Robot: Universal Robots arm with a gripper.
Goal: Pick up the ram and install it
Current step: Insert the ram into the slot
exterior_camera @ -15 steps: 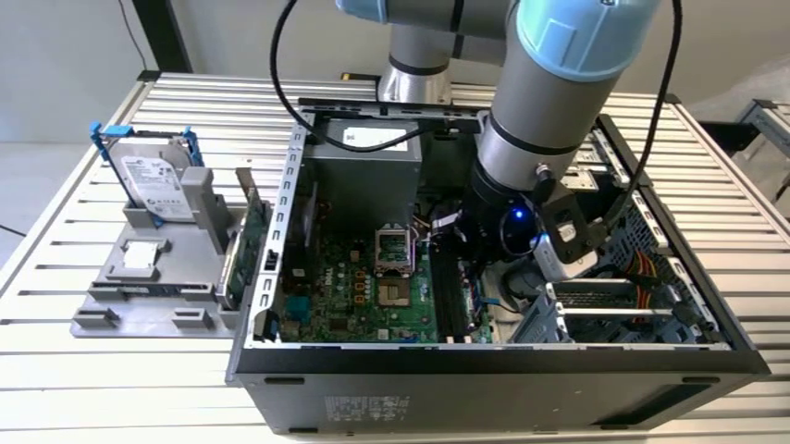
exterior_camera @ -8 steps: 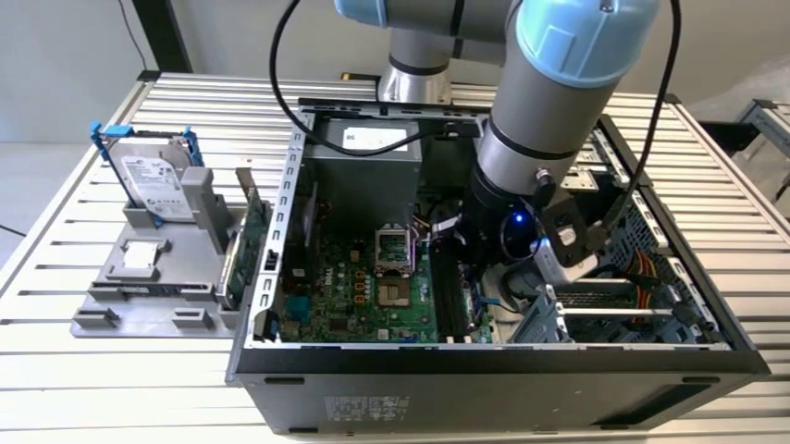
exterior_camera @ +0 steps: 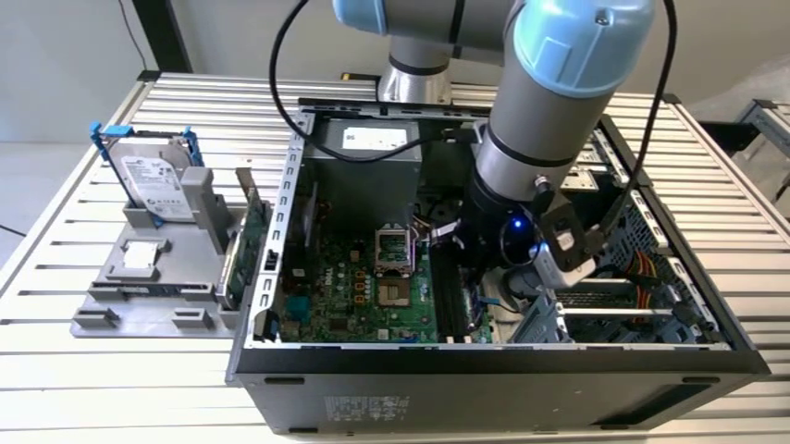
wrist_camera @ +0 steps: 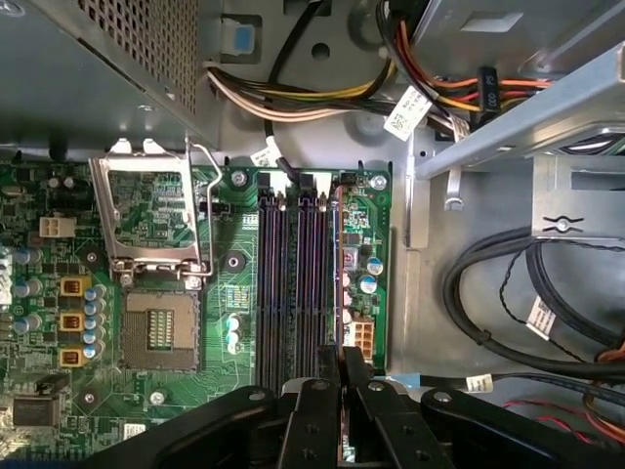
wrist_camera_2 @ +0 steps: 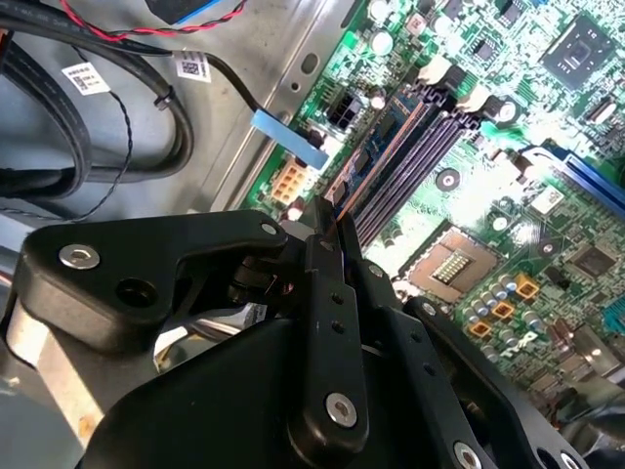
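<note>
We see the grey and pale-blue robot arm (exterior_camera: 543,111) reaching down into the open black computer case (exterior_camera: 494,356), which lies on its side on the ribbed metal tabletop (exterior_camera: 74,370). In the first wrist view, the black two-fingered end effector (wrist_camera: 339,360) has its fingers drawn almost together. They pinch the ram (wrist_camera: 338,274), a long, thin circuit-board stick that we see edge-on as a narrow line.

The ram stands on its long edge and runs parallel to the row of dark purple memory slots (wrist_camera: 293,283) on the green motherboard (wrist_camera: 225,293). It sits at the outermost slot, on the side of the row away from the square metal-framed processor socket (wrist_camera: 161,332). We cannot tell whether it is pressed fully home in that slot or only resting on it. The second wrist view shows the same thin edge leading from the fingertips (wrist_camera_2: 322,230) out along the slots.

A bundle of yellow, orange and black cables (wrist_camera: 322,93) crosses the case wall beyond the far end of the slots.

Outside the case, on the exterior view's left, a boxy silver hard drive in a blue frame (exterior_camera: 154,180) stands upright in a grey plastic holder (exterior_camera: 161,296). A green expansion card (exterior_camera: 253,236) stands on edge between that holder and the case.
</note>
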